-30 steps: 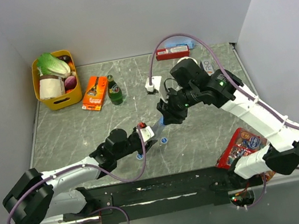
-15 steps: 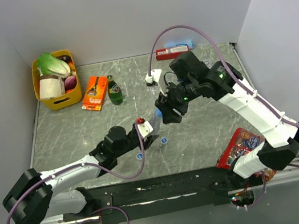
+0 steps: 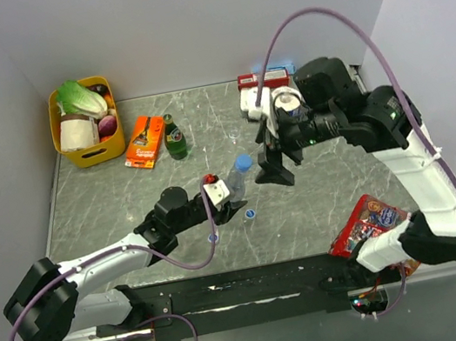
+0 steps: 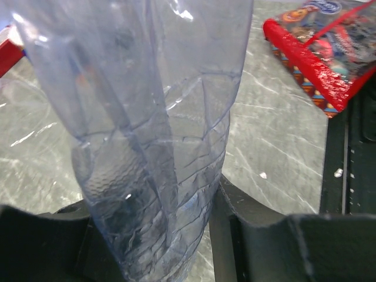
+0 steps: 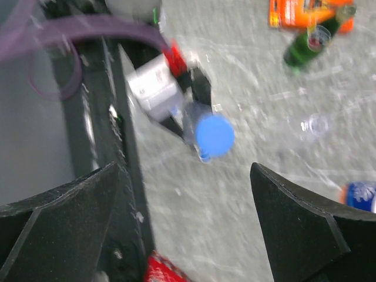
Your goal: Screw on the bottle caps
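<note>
**Left end effector (image 3: 233,199) grips one capped bottle (image 3: 236,183)**

Its blue cap (image 3: 243,162) sits on the neck; I cannot tell how tight it is. Right end effector (image 3: 275,171) hangs wide and empty, just beside it. A loose cap (image 3: 252,214) and a second cap (image 3: 213,238) lie on the worktop (image 3: 127,197), seemingly awaiting bottles.

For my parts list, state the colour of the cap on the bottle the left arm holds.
Blue. The cap on the bottle shows best in the right wrist view.
</note>
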### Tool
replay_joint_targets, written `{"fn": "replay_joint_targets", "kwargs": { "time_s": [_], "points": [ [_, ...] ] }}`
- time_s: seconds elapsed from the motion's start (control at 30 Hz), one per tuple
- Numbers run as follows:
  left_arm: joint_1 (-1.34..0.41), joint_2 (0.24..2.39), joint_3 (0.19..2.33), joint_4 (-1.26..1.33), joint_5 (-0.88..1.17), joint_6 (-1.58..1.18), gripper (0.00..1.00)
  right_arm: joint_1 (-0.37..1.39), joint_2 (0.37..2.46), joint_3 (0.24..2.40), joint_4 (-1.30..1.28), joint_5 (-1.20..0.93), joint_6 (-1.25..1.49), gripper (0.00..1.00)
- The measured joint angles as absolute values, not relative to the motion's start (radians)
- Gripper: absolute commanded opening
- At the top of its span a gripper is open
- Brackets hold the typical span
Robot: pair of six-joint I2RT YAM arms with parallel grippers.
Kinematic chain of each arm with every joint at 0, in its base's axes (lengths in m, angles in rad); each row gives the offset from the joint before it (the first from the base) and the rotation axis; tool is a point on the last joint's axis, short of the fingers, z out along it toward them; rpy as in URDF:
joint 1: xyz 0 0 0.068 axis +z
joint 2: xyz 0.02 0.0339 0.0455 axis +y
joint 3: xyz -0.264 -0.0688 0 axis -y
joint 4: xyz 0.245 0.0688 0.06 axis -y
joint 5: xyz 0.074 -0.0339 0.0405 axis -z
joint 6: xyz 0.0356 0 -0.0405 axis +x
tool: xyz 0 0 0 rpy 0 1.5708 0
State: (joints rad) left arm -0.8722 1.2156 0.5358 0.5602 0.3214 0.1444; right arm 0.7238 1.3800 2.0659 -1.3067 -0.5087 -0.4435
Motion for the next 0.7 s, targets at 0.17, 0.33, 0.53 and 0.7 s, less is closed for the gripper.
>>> {"fn": "replay_joint_targets", "kwargs": {
  "time_s": [0.17, 0.33, 0.53, 0.7],
  "points": [
    [-0.841, 1.216, 0.558, 0.522, 0.439, 0.191, 0.01, 0.709, 1.245, 1.793, -1.277, -0.477, -0.721, 0.89],
    [-0.83, 1.227, 0.611, 0.408, 0.558, 0.286, 0.01, 0.709, 1.153, 1.689, -1.241, -0.503, -1.005, 0.85],
    [-0.826, 1.262, 0.679, 0.276, 0.636, 0.411, 0.01, 0.716, 1.092, 1.681, -1.221, -0.575, -1.302, 0.79],
    [-0.825, 1.28, 0.695, 0.218, 0.66, 0.473, 0.01, 0.733, 1.061, 1.641, -1.275, -0.619, -1.495, 0.71]
  ]
}}
